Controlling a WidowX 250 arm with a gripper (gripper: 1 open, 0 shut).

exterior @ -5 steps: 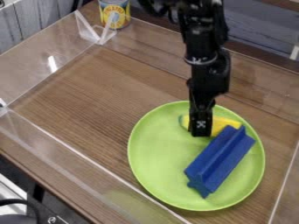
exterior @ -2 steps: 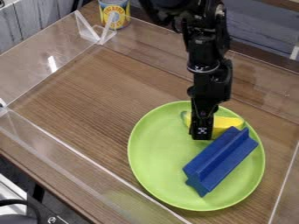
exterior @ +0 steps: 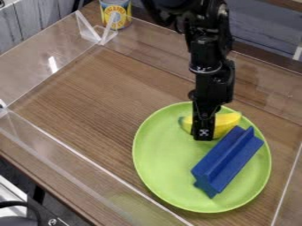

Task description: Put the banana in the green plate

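Observation:
The green plate lies at the front right of the wooden table. On its far part sits the small yellow banana, showing on both sides of the black fingers. My gripper points straight down onto the plate and is shut on the banana, which its fingers partly hide. A long blue ridged block lies on the plate just right of and in front of the gripper.
A yellow printed can stands at the back of the table. Clear plastic walls fence the table on the left and along the front edge. Bare wood stretches left of the plate.
The fingers have closed on the banana. The plate and the blue block have shifted slightly to the right, and more of the banana shows right of the gripper.

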